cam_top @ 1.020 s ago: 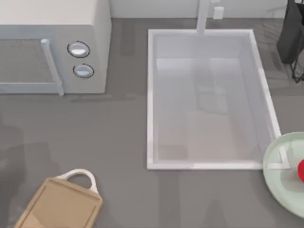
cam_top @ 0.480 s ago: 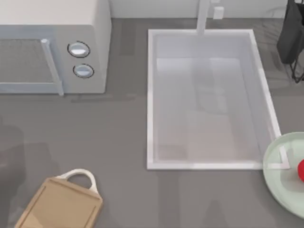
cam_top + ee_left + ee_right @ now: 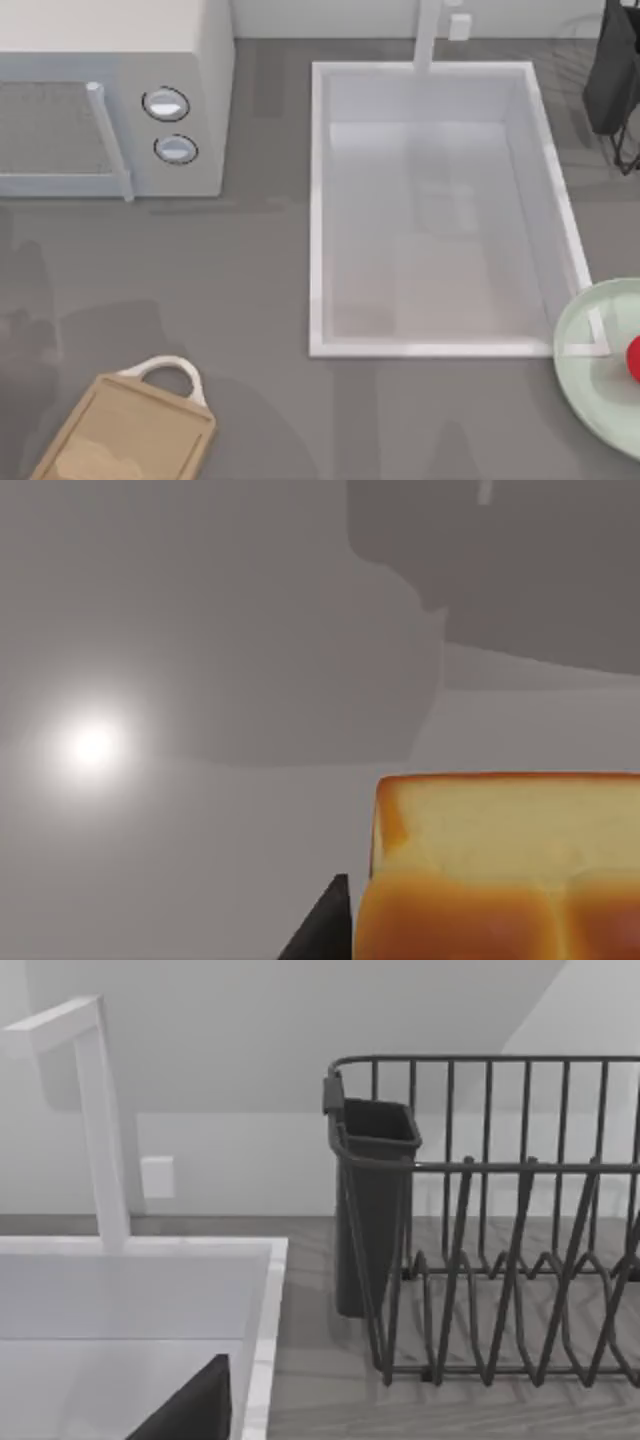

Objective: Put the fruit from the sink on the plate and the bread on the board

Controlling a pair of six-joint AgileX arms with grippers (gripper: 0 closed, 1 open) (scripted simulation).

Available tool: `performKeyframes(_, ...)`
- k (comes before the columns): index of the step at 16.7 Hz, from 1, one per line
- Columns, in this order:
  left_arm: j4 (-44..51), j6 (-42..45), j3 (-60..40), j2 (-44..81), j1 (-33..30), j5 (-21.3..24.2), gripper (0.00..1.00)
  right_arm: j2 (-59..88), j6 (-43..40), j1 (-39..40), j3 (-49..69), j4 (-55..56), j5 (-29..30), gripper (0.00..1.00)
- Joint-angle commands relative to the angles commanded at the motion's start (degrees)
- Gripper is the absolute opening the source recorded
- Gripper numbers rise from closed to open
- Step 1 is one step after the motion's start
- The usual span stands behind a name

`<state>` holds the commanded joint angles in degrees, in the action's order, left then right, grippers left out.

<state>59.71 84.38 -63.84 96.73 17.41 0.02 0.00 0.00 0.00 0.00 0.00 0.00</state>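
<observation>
Top view. Large rectangular white sink point(image 3: 437, 210) with raised rim, centre of the grey counter point(image 3: 250, 280); white faucet point(image 3: 428, 35) at its far short side. Large round pale mint-green plate point(image 3: 590, 370) at the right edge, overlapping the sink's near right corner; small bright-red rounded fruit point(image 3: 633, 358) rests on it, cut by the frame edge. Light tan wooden rectangular cutting board point(image 3: 125, 430) with white loop handle, lower left, on the counter. White microwave point(image 3: 110, 95) with two round knobs, upper left. Dark wire dish rack point(image 3: 615, 85), upper right corner.

Left wrist view. Golden-brown block of pull-apart bread point(image 3: 505, 865), glossy orange-brown top, close against the camera; a dark fingertip point(image 3: 322, 930) of the left pincer sits just beside it. The pincer grasps the bread.

Right wrist view. One dark fingertip point(image 3: 195, 1405) of the right pincer over the sink's point(image 3: 130, 1330) corner. Faucet point(image 3: 95, 1110) beyond; dish rack point(image 3: 490, 1230) with dark cutlery holder point(image 3: 370, 1210) just beside the sink. Pincer state: cannot tell.
</observation>
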Motion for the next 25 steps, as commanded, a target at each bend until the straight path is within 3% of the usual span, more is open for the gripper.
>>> performKeyframes(3,4.6,-0.6,-3.7,-3.1,-0.1,0.0,0.00,0.0,0.0,0.0,0.0,0.0,0.0,1.00)
performKeyframes(9,4.6,-1.1,-3.8,-3.4,-0.2,0.0,0.00,0.0,0.0,0.0,0.0,0.0,0.0,1.00)
performKeyframes(12,4.5,-5.4,-3.1,-3.8,-2.0,0.0,0.00,0.0,0.0,0.0,0.0,0.0,0.0,1.00)
performKeyframes(18,4.1,-24.8,-0.5,-5.2,-10.3,0.0,0.00,0.0,0.0,0.0,0.0,0.0,0.0,1.00)
performKeyframes(25,2.6,-57.8,4.9,-8.9,-24.0,0.1,0.00,0.0,0.0,0.0,0.0,0.0,0.0,1.00)
